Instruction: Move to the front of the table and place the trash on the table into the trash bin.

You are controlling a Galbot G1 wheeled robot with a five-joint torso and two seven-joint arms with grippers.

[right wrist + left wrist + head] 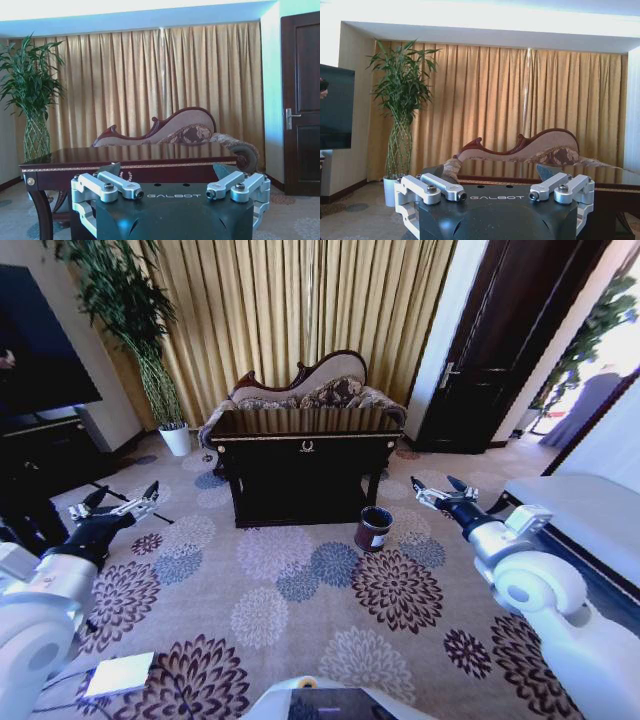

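Standing on a flowery carpet (300,585), the robot faces the table (305,445) from a little way back. The table is long, dark and shiny, with a thin gold line along its edge and a small gold mark in the middle of its front. The table top looks bare and glossy in the head view and in the right wrist view (125,155); no trash can be made out on it from here.

The trash bin (373,528) is a small round dark bucket with a shiny rim. It sits on the carpet just beside the table's front corner, on the robot's right side.

The left gripper (118,502) is held up in the air over the carpet, on the left and well apart from the table. Its two fingers are spread wide and hold nothing. The left wrist view shows the same spread fingers (440,187) with the table edge (620,180) behind them.

The right gripper (440,490) is held up on the right, near the bin but not touching it. Its fingers (117,186) are spread apart too, with nothing between them.

Behind the table is a curvy sofa (320,385) and long gold curtains (300,300). A tall green plant in a white pot (176,438) stands to the left, and a dark door (500,340) is on the right.
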